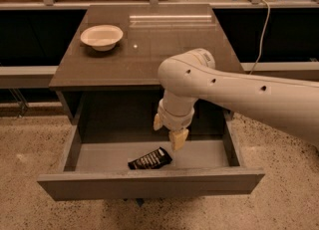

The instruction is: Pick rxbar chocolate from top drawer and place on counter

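The rxbar chocolate (149, 159), a flat black wrapper with white lettering, lies on the floor of the open top drawer (99, 157), near its front and a little left of centre. My gripper (168, 131) hangs from the white arm over the drawer, just above and to the right of the bar, not touching it. Its two tan fingers (178, 139) point down with a gap between them and nothing in it. The counter (164, 45) is the glossy dark top of the cabinet behind the drawer.
A white bowl (101, 37) sits on the counter's left rear part. The drawer's front panel (149, 186) juts toward the camera over a speckled floor. A grey bench rail runs behind the cabinet on both sides.
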Controlling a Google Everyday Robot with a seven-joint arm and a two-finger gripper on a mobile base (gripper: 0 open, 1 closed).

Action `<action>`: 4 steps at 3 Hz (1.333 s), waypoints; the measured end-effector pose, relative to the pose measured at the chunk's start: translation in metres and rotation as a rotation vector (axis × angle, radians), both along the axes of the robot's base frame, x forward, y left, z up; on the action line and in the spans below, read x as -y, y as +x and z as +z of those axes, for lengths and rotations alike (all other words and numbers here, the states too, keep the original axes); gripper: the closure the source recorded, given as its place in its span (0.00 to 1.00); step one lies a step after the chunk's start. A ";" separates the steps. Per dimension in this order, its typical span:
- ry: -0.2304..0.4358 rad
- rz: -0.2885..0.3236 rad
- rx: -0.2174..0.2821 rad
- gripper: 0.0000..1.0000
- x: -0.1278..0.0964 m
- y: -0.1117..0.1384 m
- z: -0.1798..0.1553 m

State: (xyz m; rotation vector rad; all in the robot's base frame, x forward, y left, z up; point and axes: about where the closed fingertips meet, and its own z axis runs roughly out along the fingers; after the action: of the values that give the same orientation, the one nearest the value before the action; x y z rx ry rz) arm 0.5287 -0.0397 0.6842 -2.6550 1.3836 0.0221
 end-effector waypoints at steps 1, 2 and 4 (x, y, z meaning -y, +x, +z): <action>-0.019 0.031 -0.044 0.34 -0.012 -0.009 -0.029; -0.033 0.044 -0.073 0.31 -0.021 -0.015 -0.049; -0.040 0.050 -0.107 0.32 -0.035 -0.018 -0.077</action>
State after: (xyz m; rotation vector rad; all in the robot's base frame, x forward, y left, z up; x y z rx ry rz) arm 0.5104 -0.0051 0.6068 -2.7582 1.3614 0.1452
